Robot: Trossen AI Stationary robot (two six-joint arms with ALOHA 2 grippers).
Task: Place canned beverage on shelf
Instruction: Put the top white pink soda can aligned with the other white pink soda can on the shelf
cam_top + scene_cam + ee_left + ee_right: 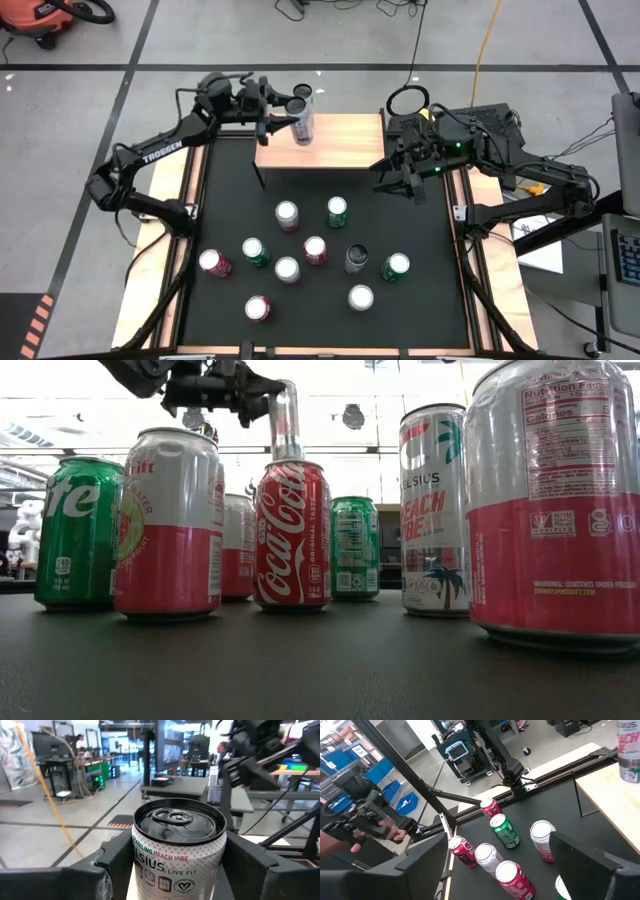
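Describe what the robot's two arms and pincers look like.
Both arms are dark, jointed and slim. The left arm carries white TROSSEN lettering and black cables along it. The right arm shows small green lights and a yellow tag. Each pincer, left pincer and right pincer, has two blocky black fingers.

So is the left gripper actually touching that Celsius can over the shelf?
Touching. In the left wrist view the left gripper has a finger tight against each side of the Celsius can, no gap showing. The high view places the can over the shelf.
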